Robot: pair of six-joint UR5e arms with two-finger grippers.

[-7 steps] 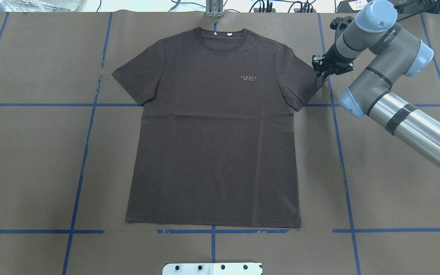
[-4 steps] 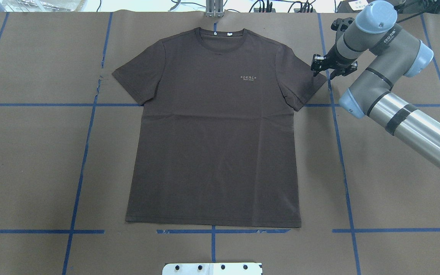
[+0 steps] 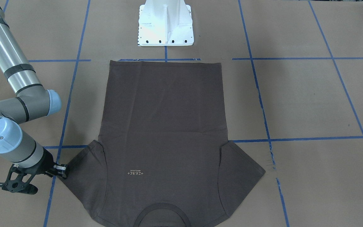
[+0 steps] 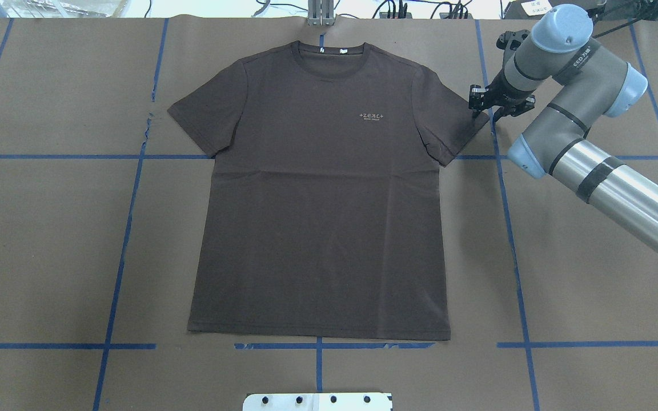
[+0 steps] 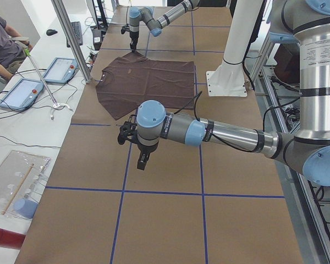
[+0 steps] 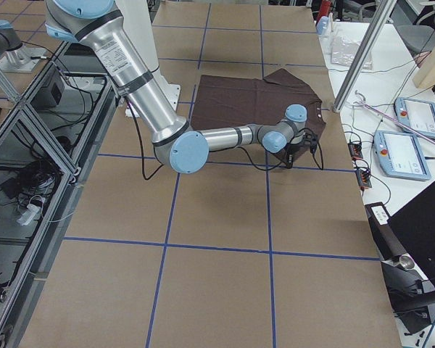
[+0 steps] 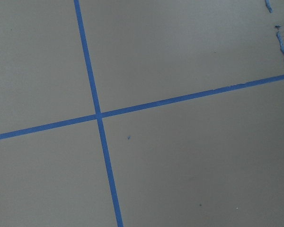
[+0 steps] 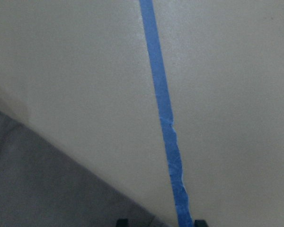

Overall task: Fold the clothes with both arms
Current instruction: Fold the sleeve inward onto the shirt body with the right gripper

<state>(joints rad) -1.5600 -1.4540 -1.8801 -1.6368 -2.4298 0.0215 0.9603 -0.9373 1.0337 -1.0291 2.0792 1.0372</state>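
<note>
The clothes are one dark brown-grey T-shirt lying flat and face up, collar at the table's far edge. It also shows in the front-facing view. My right gripper points down at the tip of the shirt's right-hand sleeve. In the right wrist view its two black fingertips stand apart, open, with the sleeve edge and a blue tape line between them. My left gripper hangs over bare table off the shirt's other side, seen only in the exterior left view; it is open.
Blue tape lines grid the brown table cover. The white pedestal base stands just behind the shirt's hem. A metal post, two tablets and a seated person are along the far side.
The right wrist has turned slightly and shifted a little at the sleeve tip. The shirt lies as before.
</note>
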